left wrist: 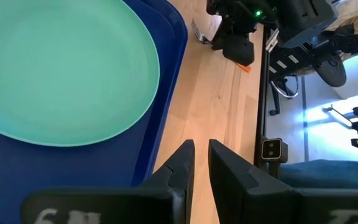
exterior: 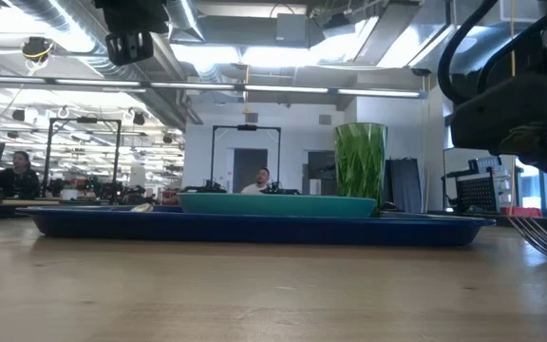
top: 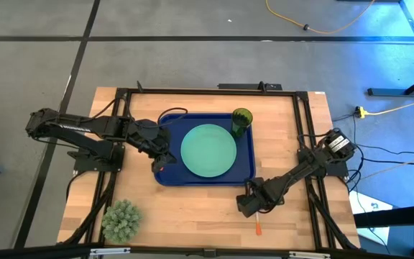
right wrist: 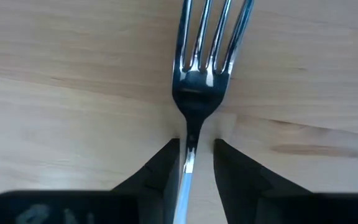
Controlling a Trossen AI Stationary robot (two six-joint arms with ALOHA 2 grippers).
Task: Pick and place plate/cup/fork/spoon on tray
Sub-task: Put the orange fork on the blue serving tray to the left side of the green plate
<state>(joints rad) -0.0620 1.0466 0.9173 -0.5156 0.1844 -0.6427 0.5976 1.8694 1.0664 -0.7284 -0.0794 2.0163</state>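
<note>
The dark blue tray (top: 169,176) lies mid-table. On it rest the mint-green plate (top: 208,150) and, at its far right corner, the upright green cup (top: 241,121). The spoon shows only as an orange bit (top: 162,169) on the tray's left part. My left gripper (top: 162,152) hangs above that spot, its fingers (left wrist: 185,163) a narrow gap apart with nothing between them. The fork (right wrist: 197,81) lies flat on the wood near the table's front right, its orange handle (top: 257,229) pointing to the near edge. My right gripper (right wrist: 196,146) points down, open, one finger on either side of the fork's neck.
A spiky grey-green ball plant (top: 121,219) stands at the near left corner. Bare wood lies between the tray and the table's near edge. Black frame rails (top: 309,144) run along the table's sides. People sit in the room beyond the table in the low view.
</note>
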